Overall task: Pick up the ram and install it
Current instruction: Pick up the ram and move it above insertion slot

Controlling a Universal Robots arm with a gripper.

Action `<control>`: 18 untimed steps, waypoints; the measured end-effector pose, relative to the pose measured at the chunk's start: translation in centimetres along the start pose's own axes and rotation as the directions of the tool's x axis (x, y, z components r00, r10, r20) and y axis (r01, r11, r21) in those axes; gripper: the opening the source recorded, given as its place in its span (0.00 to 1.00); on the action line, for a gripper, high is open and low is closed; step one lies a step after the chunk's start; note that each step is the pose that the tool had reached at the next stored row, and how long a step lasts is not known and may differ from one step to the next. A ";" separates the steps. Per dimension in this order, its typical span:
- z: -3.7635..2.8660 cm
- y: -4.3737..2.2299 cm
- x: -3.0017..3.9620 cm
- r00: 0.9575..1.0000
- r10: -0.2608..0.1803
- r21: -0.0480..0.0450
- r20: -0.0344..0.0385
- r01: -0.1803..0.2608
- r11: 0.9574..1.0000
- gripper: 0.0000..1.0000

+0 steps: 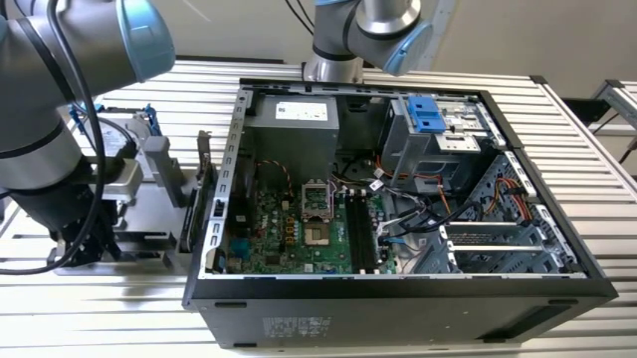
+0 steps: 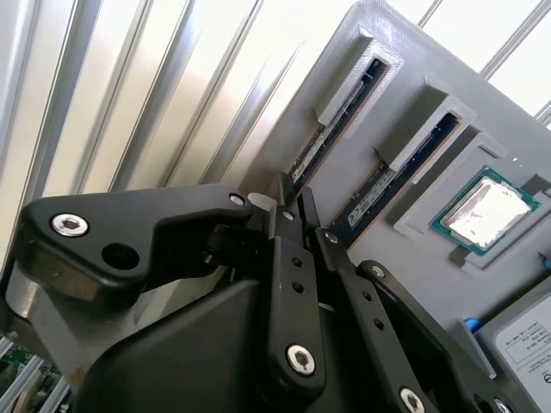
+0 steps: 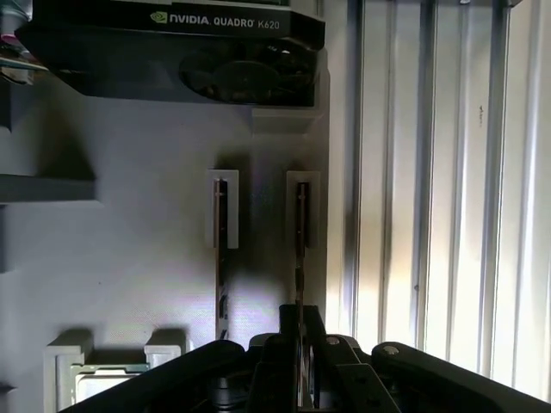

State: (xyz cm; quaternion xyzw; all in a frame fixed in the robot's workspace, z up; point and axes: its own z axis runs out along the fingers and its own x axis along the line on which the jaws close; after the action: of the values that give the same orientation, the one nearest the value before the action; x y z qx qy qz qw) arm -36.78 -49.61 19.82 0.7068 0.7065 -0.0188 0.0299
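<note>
Now | tray (image 3: 129, 258) holds 2 ram sticks (image 3: 221, 258), 1 processor (image 2: 482, 211) | pincer (image 3: 301, 317) closed on edge-side ram (image 3: 300, 232)

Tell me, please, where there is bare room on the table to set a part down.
Bare table slats lie at the exterior view's lower left, bordered by the grey tray and the computer case; another strip runs along the case on the exterior view's right. Crowded: the tray, where the gripper sits at a memory stick, and the cable-filled case.
</note>
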 end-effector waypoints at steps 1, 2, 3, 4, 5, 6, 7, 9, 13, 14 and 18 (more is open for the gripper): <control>-0.04 0.00 0.00 1.000 0.000 0.000 0.000 0.000 1.000 0.00; -0.08 0.00 0.00 1.000 0.000 0.000 0.000 0.000 1.000 0.00; -0.11 0.00 -0.01 1.000 0.000 0.000 0.000 0.000 1.000 0.00; -0.15 0.00 -0.01 1.000 0.000 0.000 0.000 0.000 1.000 0.00; -0.20 0.00 -0.01 1.000 0.000 0.000 0.000 0.000 1.000 0.00; -0.24 0.00 -0.01 1.000 0.000 0.000 0.000 0.000 1.000 0.00; -0.29 0.00 -0.02 1.000 0.000 0.000 0.000 0.000 1.000 0.00; -0.38 0.01 -0.03 1.000 0.000 0.000 0.000 0.000 1.000 0.00; -0.59 0.01 -0.04 1.000 0.000 0.000 0.000 0.000 1.000 0.00; -0.64 0.01 -0.04 1.000 0.000 0.000 0.000 0.000 1.000 0.00; -0.86 0.01 -0.06 1.000 0.000 0.000 0.000 0.000 1.000 0.00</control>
State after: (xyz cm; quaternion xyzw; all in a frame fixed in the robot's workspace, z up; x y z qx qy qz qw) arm -36.78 -49.61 20.68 0.7068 0.7065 -0.0188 0.0299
